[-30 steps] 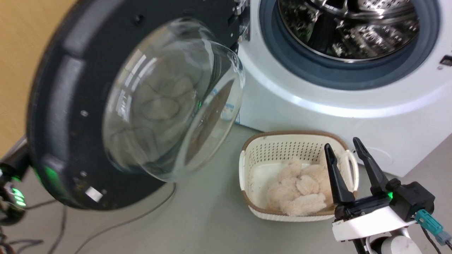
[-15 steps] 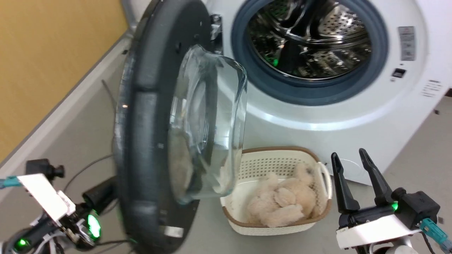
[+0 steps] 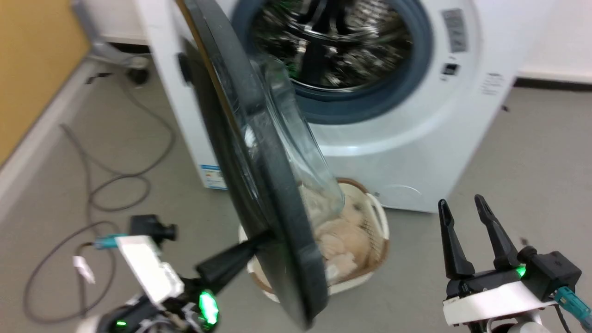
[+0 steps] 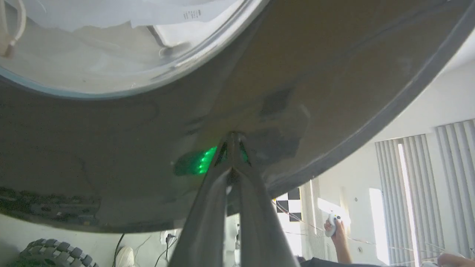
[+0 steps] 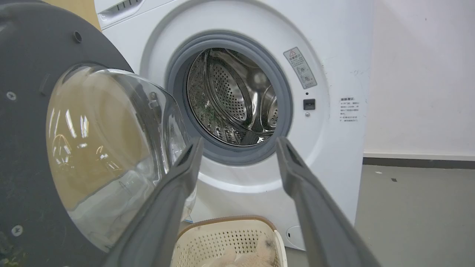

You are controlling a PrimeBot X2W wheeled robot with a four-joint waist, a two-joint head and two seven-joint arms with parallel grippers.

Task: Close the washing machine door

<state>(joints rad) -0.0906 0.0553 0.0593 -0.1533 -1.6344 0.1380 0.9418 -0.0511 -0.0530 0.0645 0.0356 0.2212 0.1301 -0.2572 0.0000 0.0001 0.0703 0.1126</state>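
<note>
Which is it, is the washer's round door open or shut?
Open. The washing machine door stands out from the washing machine, leaving the steel drum uncovered.

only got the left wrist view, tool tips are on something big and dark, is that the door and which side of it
Observer: Yes. In the head view the left tool touches the outer face of the washing machine door, low on its black ring.
Operator: how far from shut is it
Observer: Roughly half open. The right wrist view shows the steel drum of the washing machine fully uncovered.
Operator: anything in the swing path
Observer: A laundry basket sits on the floor in front of the machine, beneath the door's lower edge. I cannot tell whether the door would clear it.
</note>
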